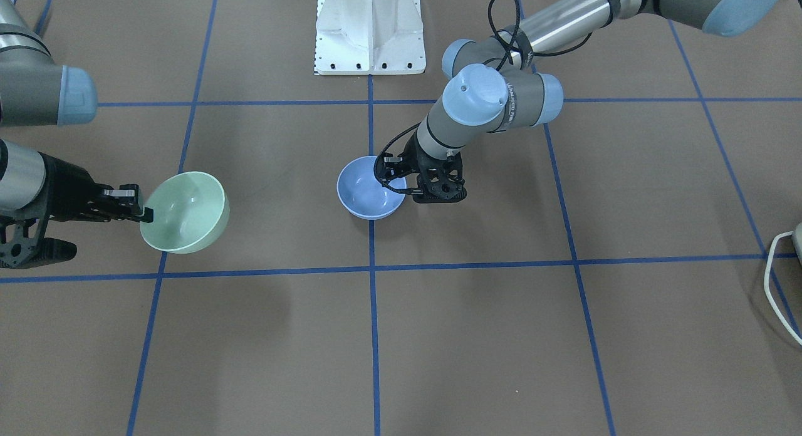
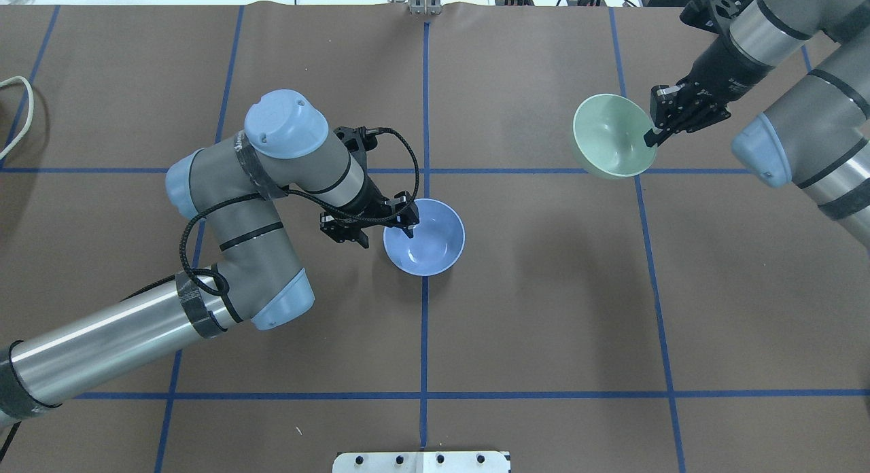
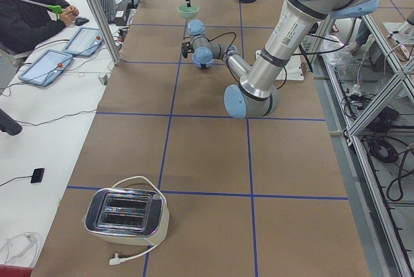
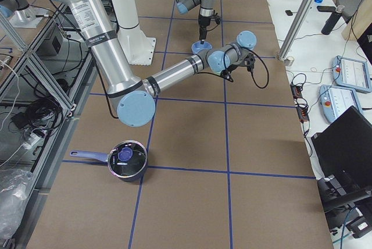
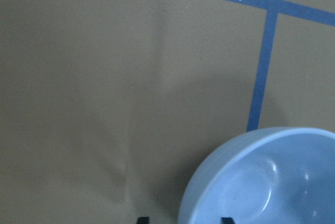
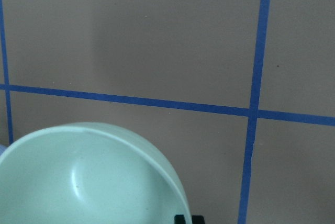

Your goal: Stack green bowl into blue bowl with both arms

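Note:
The blue bowl (image 2: 425,236) stands upright on the table near its centre line; it also shows in the front view (image 1: 369,188). My left gripper (image 2: 406,221) is open at the bowl's rim. In the left wrist view (image 5: 184,220) one fingertip is outside the blue bowl (image 5: 261,182) and one is inside, well apart. My right gripper (image 2: 651,138) is shut on the rim of the green bowl (image 2: 612,145) and holds it tilted above the table, far to the right. The right wrist view shows the green bowl (image 6: 89,177) just in front of the closed fingertips (image 6: 181,219).
The white pedestal (image 1: 369,29) stands between the arms. A toaster (image 3: 126,215) sits at the table's left end, a dark pot (image 4: 127,160) at its right end. A white cable (image 1: 777,279) lies at the edge. An operator (image 3: 26,11) sits beside the table.

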Robot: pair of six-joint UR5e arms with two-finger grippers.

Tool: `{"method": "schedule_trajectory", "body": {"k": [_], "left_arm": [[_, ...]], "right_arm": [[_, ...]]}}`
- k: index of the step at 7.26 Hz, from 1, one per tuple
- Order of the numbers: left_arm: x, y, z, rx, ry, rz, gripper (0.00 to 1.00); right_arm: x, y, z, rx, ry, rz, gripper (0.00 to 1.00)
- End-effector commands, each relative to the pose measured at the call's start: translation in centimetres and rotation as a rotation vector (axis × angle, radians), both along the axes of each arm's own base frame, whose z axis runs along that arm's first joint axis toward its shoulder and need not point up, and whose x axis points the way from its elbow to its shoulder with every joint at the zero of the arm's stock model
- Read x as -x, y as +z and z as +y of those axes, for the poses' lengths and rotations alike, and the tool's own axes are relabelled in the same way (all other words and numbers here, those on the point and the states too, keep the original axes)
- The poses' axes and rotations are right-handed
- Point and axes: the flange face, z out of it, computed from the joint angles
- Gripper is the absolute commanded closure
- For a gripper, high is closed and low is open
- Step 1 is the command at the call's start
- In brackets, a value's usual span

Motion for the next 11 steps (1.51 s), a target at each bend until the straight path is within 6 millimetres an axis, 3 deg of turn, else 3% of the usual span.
{"method": "schedule_trajectory", "body": {"k": [1,2,3,4,6,8,9,11], "left_arm": [[8.4,2.8,-3.7,0.021,0.011,0.039,0.02],[13.3,5.0,-5.4,-0.042,-0.016,0.032,0.02],[17.3,8.5,-6.6,-0.1,-0.028,0.005,0.02],[21.5,12.6,-6.5,-0.15,-0.029,-0.029,0.02],[27.6,17.2,-6.4,-0.232,-0.036,-0.072,0.02],[31.7,21.7,-5.1,-0.311,-0.007,-0.124,0.02],[32.2,22.0,-4.9,-0.333,-0.002,-0.13,0.02],[34.3,24.1,-3.0,-0.36,0.02,-0.148,0.02]], "right_arm": [[4.0,-4.6,1.2,0.038,-0.007,-0.016,1.0],[5.7,-7.4,1.7,0.061,-0.002,-0.032,1.0],[7.8,-9.8,2.7,0.081,-0.009,-0.04,1.0],[9.3,-11.1,3.9,0.078,-0.003,-0.032,1.0],[13.1,-12.9,5.9,0.06,0.016,0.004,1.0],[16.8,-13.3,8.2,0.041,0.01,0.039,1.0],[18.8,-13.5,9.6,0.035,0.006,0.055,1.0],[20.9,-15.1,10.5,0.027,0.005,0.062,1.0]]}}
